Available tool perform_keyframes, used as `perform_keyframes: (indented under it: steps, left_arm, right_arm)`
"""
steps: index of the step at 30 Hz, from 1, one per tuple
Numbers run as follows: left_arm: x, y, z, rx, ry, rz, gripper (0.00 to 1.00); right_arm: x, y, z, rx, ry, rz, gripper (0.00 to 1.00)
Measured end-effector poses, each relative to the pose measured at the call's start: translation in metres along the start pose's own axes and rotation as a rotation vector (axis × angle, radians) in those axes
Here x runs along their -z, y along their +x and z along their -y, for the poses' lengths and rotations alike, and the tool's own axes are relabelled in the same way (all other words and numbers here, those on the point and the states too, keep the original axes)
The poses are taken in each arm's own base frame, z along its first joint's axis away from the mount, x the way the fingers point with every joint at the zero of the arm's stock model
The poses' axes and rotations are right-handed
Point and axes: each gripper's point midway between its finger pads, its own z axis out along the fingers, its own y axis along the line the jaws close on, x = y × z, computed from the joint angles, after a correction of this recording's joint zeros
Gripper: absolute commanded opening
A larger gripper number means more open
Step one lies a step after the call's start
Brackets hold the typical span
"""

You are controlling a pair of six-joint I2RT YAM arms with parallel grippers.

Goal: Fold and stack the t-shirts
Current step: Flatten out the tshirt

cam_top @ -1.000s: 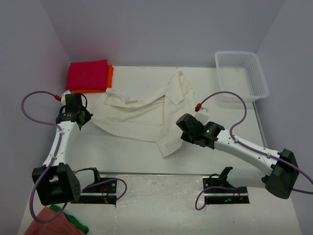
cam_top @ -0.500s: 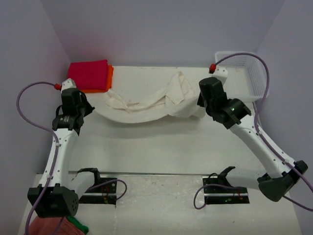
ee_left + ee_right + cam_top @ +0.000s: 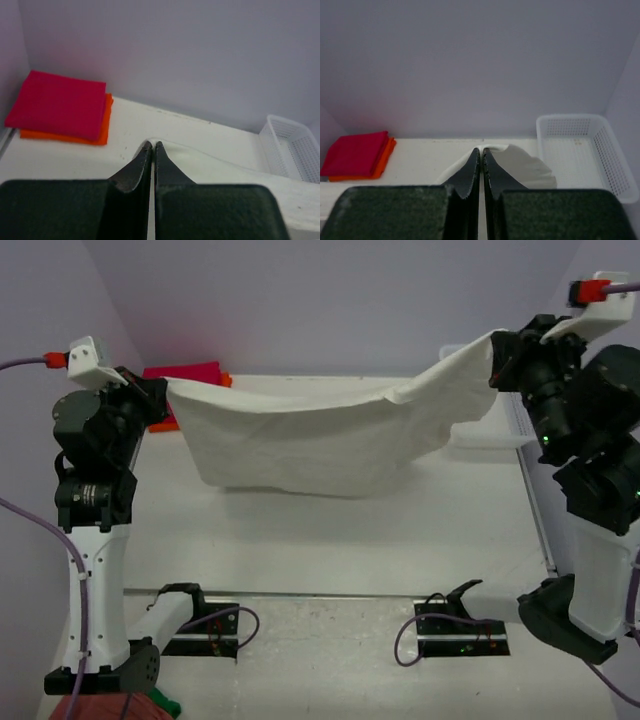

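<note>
Top external, white desk: most of its middle lies bare under the hanging cloth, which looks like the room kept for laying it down and folding it.
Cream-white wrinkly cotton t-shirt: it is held in the air above the far half of the desk, stretched between both arms. Its top edge is pulled nearly taut and its body sags in a curve, with the lowest hem just over the surface. I judge this spread is meant to shake out the creases so it lands flat.
White plastic mesh basket: it sits at the far right corner, off to the side of the working area and apart from the stack.
Magenta-red folded t-shirt: it sits at the far left corner as a neat rectangle on top of the pile, likely parked there to leave the centre free.
Orange folded t-shirt: it lies directly beneath the magenta one, showing only along the near and right borders.
Left pincer: held high over the left edge, it is clenched on one upper corner of the cream shirt. In the left wrist view the jaws meet with only a sliver between them.
Right pincer: high over the right edge, it is clamped on the opposite upper corner, and fabric fans out beyond its tips.
</note>
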Motion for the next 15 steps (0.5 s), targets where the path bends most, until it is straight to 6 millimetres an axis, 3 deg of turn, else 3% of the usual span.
perform_keyframes:
  steps: [4,10,15]
  left_arm:
    - [0.029,-0.056,0.033,-0.027,0.1,0.127,0.0]
    - [0.079,-0.114,0.074,-0.054,0.246,0.28,0.0]
    - [0.115,-0.148,0.098,-0.079,0.335,0.383,0.0]
  right_arm:
    - [0.051,-0.052,0.011,-0.003,-0.068,0.142,0.0]
    - [0.126,-0.087,0.023,-0.007,-0.194,0.284,0.0]
    - [0.165,-0.115,0.022,-0.005,-0.287,0.397,0.0]
